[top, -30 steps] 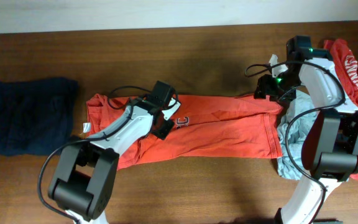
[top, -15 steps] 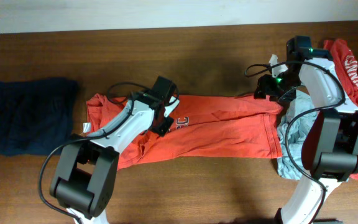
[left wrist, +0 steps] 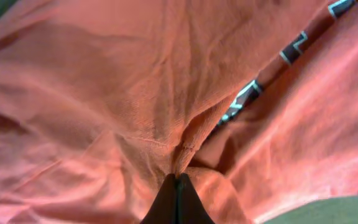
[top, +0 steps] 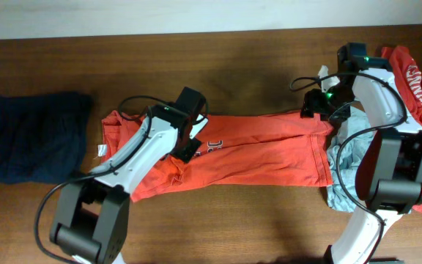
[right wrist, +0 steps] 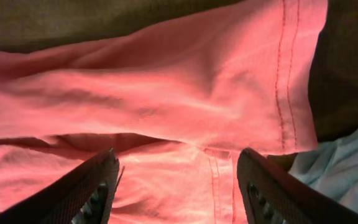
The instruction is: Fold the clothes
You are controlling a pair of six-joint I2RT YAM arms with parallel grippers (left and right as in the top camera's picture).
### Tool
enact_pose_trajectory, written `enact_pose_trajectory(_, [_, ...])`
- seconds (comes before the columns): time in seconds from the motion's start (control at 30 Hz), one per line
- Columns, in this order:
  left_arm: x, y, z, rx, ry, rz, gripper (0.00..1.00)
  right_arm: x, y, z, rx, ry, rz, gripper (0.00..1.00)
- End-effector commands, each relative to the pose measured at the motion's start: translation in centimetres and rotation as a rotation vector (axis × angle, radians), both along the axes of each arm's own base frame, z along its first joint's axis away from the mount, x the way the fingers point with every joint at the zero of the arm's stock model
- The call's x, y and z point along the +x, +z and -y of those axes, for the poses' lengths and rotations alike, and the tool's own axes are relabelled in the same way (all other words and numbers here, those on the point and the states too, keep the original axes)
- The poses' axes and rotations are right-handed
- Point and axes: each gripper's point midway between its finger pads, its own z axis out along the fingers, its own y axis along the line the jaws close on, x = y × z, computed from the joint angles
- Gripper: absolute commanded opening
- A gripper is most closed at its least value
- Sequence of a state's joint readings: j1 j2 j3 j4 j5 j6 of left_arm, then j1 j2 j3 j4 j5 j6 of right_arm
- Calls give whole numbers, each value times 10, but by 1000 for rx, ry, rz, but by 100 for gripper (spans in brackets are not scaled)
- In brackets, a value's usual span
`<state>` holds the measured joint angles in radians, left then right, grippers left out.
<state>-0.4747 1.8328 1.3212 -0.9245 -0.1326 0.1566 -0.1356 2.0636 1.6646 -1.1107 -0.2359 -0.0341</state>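
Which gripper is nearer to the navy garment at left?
Left. The left gripper, on the orange shirt, is right of the navy garment; the right gripper is farther right.

The overhead view looks down at a slight angle from well above and takes in much of the table (top: 255, 59). The left wrist view sits very close over the orange-red T-shirt (top: 269, 154), so cloth fills nearly its whole frame above its own jaws. The right wrist view looks past its own jaws at the shirt's hem end, from slightly farther off. All three views share that shirt.
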Motion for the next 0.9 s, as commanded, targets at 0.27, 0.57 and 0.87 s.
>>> enact_pose_trajectory(0.27, [14,38,0,-25,21,117,0,-17,-9,2,-16,-97,-85,66])
enact_pose_trajectory(0.57, [15,38,-1,-19,22,120,0,-30,-39,18,-117,-250,-137,65])
enact_pose_trajectory(0.87, [15,38,-1,-20,22,122,0,-21,-53,20,-110,-330,-91,47])
